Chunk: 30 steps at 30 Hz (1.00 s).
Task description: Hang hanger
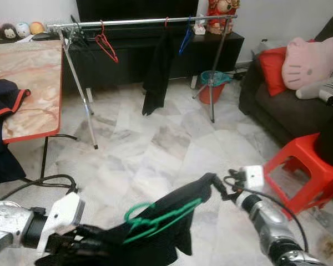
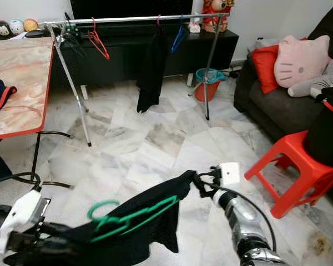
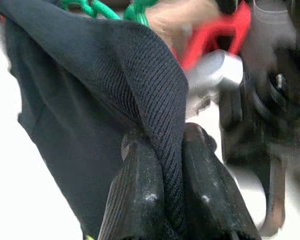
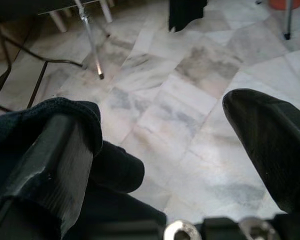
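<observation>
A green hanger [image 1: 155, 219] lies threaded in a black garment [image 1: 161, 244] held low over the floor between my two grippers. My left gripper [image 3: 162, 145] is shut on a fold of that garment at its left end. My right gripper [image 1: 216, 185] is at the garment's right corner. It stands open in the right wrist view, with cloth draped over one finger [image 4: 50, 165] and the other finger bare. The clothes rack's rail [image 1: 144, 22] stands far ahead and carries a red hanger [image 1: 106, 47], a blue hanger [image 1: 185, 40] and a hanging black garment [image 1: 157, 72].
A marble-topped table [image 1: 33, 83] with dark clothing is on the left, with its black metal legs on the floor under it. A red stool [image 1: 305, 166] and a dark sofa [image 1: 277, 105] with a pink cushion stand on the right. A red bin with a teal liner [image 1: 213, 83] sits by the rack's right leg.
</observation>
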Available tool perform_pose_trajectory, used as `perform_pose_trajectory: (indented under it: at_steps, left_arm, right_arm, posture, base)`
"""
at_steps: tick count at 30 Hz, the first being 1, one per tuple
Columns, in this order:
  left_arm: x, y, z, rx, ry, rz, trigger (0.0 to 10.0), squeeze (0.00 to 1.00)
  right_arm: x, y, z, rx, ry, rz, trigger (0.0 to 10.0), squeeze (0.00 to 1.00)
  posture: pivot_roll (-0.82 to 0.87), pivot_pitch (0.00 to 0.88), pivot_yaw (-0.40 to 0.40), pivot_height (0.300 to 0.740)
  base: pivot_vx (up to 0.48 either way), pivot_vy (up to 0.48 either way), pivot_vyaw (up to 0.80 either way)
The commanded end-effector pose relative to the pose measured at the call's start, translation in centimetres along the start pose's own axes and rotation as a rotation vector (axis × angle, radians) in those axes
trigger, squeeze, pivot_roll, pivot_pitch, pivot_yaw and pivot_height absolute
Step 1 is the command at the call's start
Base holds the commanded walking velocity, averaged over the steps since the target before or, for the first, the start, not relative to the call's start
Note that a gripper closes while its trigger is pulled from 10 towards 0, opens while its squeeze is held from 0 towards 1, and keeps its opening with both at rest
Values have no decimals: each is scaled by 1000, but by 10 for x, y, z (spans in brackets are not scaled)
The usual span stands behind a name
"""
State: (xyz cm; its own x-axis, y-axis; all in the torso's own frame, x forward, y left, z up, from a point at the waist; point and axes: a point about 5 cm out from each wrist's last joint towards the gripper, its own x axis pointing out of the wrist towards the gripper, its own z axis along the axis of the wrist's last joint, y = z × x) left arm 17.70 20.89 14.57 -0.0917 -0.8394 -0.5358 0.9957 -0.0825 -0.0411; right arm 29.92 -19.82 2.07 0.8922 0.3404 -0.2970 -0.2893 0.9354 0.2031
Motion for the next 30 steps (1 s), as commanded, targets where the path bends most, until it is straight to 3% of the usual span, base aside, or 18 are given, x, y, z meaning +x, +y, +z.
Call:
perform_pose_trajectory:
  at_steps: [1,3,8,9,11,14,17,19,20,22,24,26,27,30]
  left_arm:
    - [0,-26,-18,-51,168,-279,10000,0]
    - [1,-27,-18,-46,177,-291,10000,0]
    - [6,-29,-32,39,389,-341,10000,0]
    - [12,-27,-38,64,443,-318,10000,0]
    - [13,-26,-39,71,454,-311,10000,0]
    - [20,-17,-44,88,464,-214,10000,0]
    - [12,-12,-55,119,569,-174,10000,0]
    - [11,-9,-55,130,568,-144,10000,0]
    - [13,4,-52,141,506,-14,10000,0]
    - [16,17,-43,170,379,104,10000,0]
    - [14,26,-34,134,249,195,10000,0]
    - [7,33,-29,102,189,260,10000,0]
    - [1,36,-22,59,97,307,10000,0]
    - [-5,33,-15,-8,-23,289,10000,0]
  right_arm:
    - [-24,-55,29,34,-117,-286,10000,1000]
    - [-24,-55,29,34,-116,-286,10000,1000]
    - [-24,-54,27,36,-112,-285,10000,1000]
    - [-23,-53,26,34,-111,-282,10000,1000]
    - [-23,-53,26,34,-111,-282,10000,1000]
    - [-23,-51,25,31,-108,-278,10000,1000]
    - [-22,-49,21,6,-87,-267,10000,1000]
    - [-23,-49,21,4,-83,-268,10000,1000]
    - [-22,-49,20,4,-82,-270,10000,1000]
    - [-22,-48,19,4,-79,-271,10000,1000]
    - [-22,-47,17,4,-72,-271,10000,1000]
    - [-23,-45,12,-11,-49,-262,10000,1000]
    - [-23,-43,8,-18,-30,-257,10000,1000]
    - [-25,-42,1,-28,-2,-263,10000,1000]
  posture:
    - [83,0,-84,740]
    - [84,0,-84,740]
    - [85,0,-82,740]
    - [84,0,-80,740]
    - [84,0,-80,740]
    - [78,0,-78,740]
    - [82,0,-79,740]
    - [85,0,-79,740]
    - [86,0,-78,740]
    - [86,0,-76,740]
    - [85,0,-76,740]
    - [84,0,-77,740]
    - [89,0,-79,740]
    - [89,0,-79,740]
  base:
    - [0,0,0]
    - [0,0,0]
    - [0,0,0]
    - [0,0,0]
    - [0,0,0]
    - [0,0,0]
    - [0,0,0]
    - [0,0,0]
    - [0,0,0]
    - [0,0,0]
    - [0,0,0]
    - [0,0,0]
    - [0,0,0]
    - [0,0,0]
